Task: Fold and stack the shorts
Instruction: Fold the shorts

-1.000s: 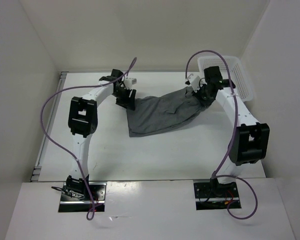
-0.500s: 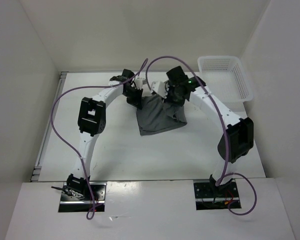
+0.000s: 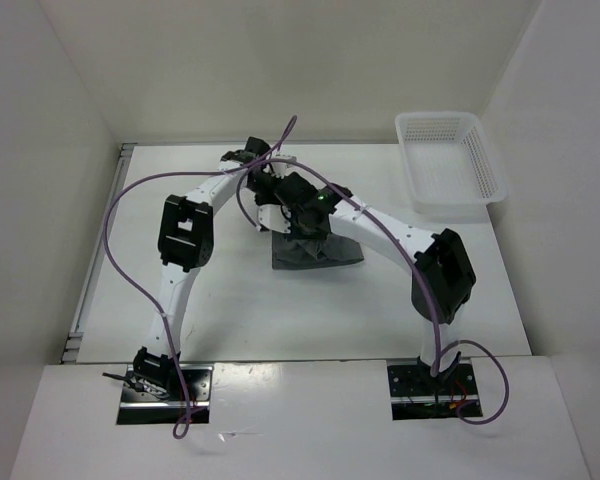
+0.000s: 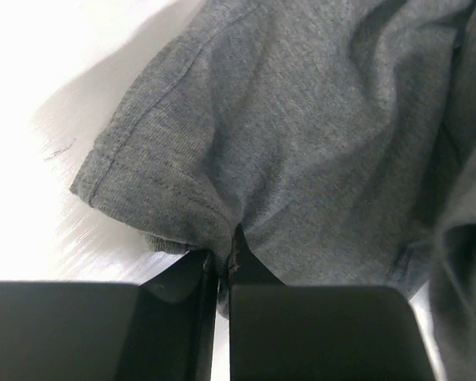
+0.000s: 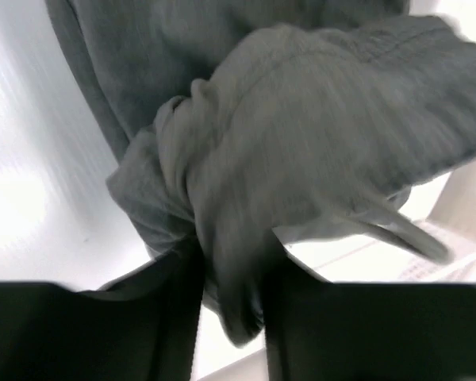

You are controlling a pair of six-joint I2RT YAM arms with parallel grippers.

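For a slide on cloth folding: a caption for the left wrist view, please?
Left gripper shut on a stitched hem of the grey shorts, white table at left.

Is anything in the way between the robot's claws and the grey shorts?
No, nothing visible. The left claw pinches the shorts at a hem, and the right claw clamps a bunch of their fabric. The white basket sits off to the right, apart.
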